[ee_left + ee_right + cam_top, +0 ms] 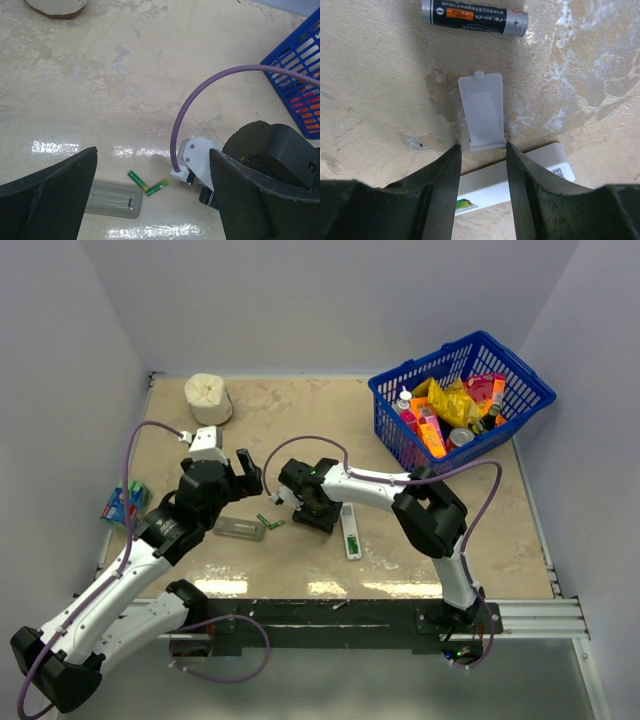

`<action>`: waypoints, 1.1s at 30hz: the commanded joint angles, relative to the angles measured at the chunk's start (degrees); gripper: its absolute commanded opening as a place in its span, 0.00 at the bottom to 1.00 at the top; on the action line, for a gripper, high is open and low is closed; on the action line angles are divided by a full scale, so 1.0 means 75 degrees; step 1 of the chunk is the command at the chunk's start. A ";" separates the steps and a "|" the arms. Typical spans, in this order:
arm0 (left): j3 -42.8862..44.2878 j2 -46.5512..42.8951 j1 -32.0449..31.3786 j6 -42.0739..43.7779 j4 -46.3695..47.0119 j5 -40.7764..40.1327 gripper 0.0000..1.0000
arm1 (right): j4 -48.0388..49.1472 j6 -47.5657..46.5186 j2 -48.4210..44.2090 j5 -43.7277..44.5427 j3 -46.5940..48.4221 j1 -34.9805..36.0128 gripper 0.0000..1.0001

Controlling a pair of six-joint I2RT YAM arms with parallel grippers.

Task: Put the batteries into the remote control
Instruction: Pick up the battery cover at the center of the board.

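Right fingers [445,190] flank cover [482,112] edge; battery [474,17] beyond.

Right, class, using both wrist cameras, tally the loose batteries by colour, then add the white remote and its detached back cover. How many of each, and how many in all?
Green batteries: 2
Black battery: 1
White remote: 1
White back cover: 1
Total: 5

Plain pale grey walls [300,300] close in the table [300,420] on three sides. Its top is beige, marbled like stone, and glossy, with bright white patches of glare [330,588] near the front edge.
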 commanded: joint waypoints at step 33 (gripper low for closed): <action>-0.0198 -0.0244 0.0039 -0.0604 0.0198 0.0168 0.97 | 0.0798 0.1011 0.0730 -0.0505 -0.0535 -0.0212 0.33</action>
